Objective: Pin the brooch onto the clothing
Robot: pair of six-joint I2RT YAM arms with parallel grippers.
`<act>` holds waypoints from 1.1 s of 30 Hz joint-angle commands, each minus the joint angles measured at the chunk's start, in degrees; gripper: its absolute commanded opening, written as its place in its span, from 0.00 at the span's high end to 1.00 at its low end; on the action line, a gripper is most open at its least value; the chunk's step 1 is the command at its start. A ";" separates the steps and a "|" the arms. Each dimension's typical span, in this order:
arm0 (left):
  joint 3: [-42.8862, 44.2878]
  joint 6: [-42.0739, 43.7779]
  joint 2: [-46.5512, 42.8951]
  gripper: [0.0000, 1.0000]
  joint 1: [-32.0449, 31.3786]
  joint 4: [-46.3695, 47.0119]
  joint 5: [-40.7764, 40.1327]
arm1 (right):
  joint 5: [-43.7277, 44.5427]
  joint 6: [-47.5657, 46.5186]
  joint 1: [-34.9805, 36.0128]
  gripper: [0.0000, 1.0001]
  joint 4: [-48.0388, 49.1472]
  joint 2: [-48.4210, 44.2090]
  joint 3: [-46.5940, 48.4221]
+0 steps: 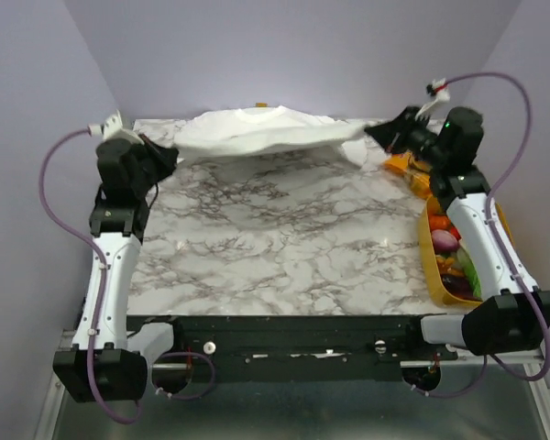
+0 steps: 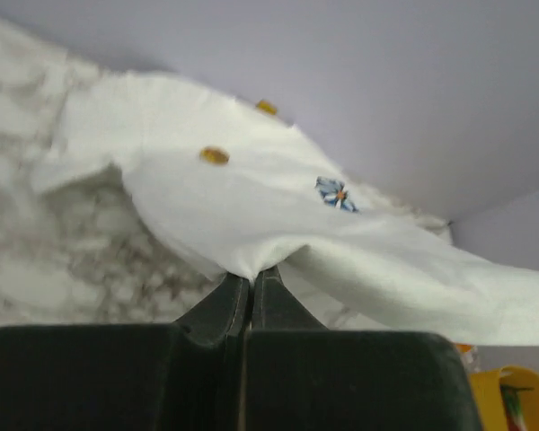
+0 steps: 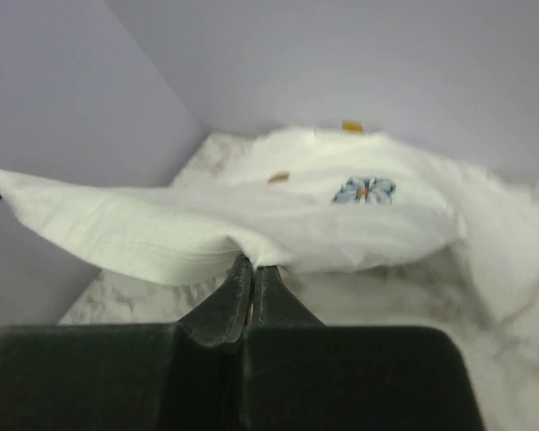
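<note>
Blur in both wrist views hides whether the brooch (image 2: 214, 155), a tiny gold oval beside the blue-and-white flower emblem (image 2: 337, 193) on the shirt (image 2: 251, 215), is pinned or merely lying there, and a second yellow speck (image 2: 266, 108) at the collar is too small to identify. The left jaws are fully closed on a fold of the soft white cloth and the right jaws are closed on its stitched hem, so the shirt spans between them at the far edge of the marble-patterned tabletop (image 1: 275, 238). A yellow basket (image 1: 425, 252) of colourful produce is partly covered by the right arm (image 1: 481, 229).
</note>
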 commanded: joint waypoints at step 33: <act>-31.53 -0.63 -20.81 1.00 -1.78 -45.59 -5.19 | 0.98 8.11 -0.27 0.99 -39.32 -28.24 -52.14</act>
